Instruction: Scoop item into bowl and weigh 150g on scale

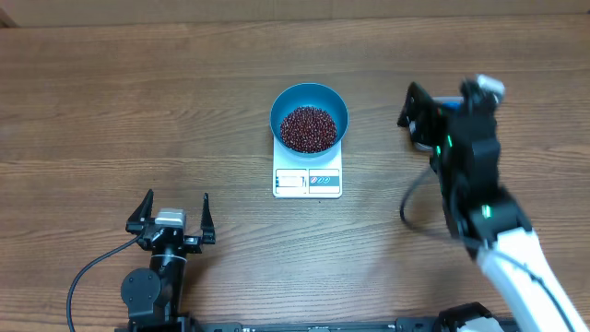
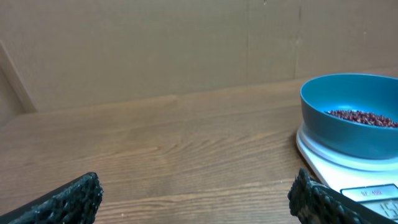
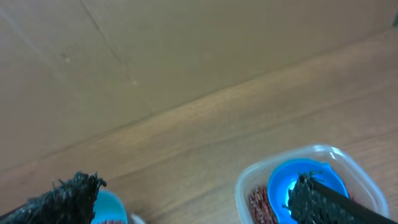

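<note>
The bright blue bowl (image 1: pixel 277 109) stands on the white scale (image 1: pixel 307 182) at the table's middle, with dark red-brown beans (image 1: pixel 308 129) inside it. My left gripper (image 1: pixel 175 214) rests near the front left, open and empty. In the left wrist view the bowl (image 2: pixel 348 118) and the scale (image 2: pixel 329 165) lie ahead to the right of that gripper (image 2: pixel 193 190). My right gripper (image 1: pixel 441 106) hangs to the right of the bowl, open. In the right wrist view that gripper (image 3: pixel 193 186) has one finger over a blue scoop (image 3: pixel 305 177) lying in a clear tub (image 3: pixel 249 186) of beans (image 3: pixel 258 202).
A brown cardboard wall backs the far side of the wooden table (image 1: pixel 138 101). The right arm covers most of the clear tub (image 1: pixel 422 143) in the overhead view. A black cable (image 1: pixel 410 198) loops beside the right arm.
</note>
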`<state>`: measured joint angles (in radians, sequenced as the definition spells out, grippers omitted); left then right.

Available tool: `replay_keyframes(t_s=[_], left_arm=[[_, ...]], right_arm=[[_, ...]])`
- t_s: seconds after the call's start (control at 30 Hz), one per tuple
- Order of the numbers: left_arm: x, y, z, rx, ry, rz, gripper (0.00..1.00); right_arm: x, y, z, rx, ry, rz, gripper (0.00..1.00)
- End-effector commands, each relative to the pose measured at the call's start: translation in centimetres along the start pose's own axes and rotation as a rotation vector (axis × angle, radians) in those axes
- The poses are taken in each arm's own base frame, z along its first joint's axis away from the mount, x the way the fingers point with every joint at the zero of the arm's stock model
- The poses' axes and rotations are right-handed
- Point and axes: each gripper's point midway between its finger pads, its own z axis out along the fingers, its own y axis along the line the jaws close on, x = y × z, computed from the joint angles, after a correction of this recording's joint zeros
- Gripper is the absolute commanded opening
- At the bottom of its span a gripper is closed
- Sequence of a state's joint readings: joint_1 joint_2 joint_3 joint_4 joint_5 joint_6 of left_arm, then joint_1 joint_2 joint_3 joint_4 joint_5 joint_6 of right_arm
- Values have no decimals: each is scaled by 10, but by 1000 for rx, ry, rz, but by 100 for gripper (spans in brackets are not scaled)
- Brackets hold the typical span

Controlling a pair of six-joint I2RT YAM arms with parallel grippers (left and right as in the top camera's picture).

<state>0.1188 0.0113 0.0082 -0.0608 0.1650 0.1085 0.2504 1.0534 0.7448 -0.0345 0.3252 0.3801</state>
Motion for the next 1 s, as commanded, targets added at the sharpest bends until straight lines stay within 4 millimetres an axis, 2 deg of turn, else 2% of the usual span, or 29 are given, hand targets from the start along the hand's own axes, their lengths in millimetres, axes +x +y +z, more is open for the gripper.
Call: replay_keyframes(t_s=[0.0, 0.07, 0.13, 0.27, 0.53, 0.7, 0.97], left_arm=[[1, 0, 0, 4, -2, 15, 100], [1, 0, 0, 4, -2, 15, 99], [1, 0, 0, 4, -2, 15, 100], [1, 0, 0, 4, -2, 15, 100], [1, 0, 0, 4, -2, 15, 100], [1, 0, 0, 4, -2, 15, 99], [1, 0, 0, 4, -2, 15, 100]], right_arm=[[25, -17, -26, -66, -98, 24, 100], [31, -25, -40, -100, -173, 42, 100], [41, -38, -62, -151, -290, 58, 100], [60, -55, -81, -173, -355, 62, 100], [78, -43, -89, -271, -282, -151, 100], [95, -63, -89, -210, -214, -169, 100], [95, -78, -94, -161, -222, -184, 100]])
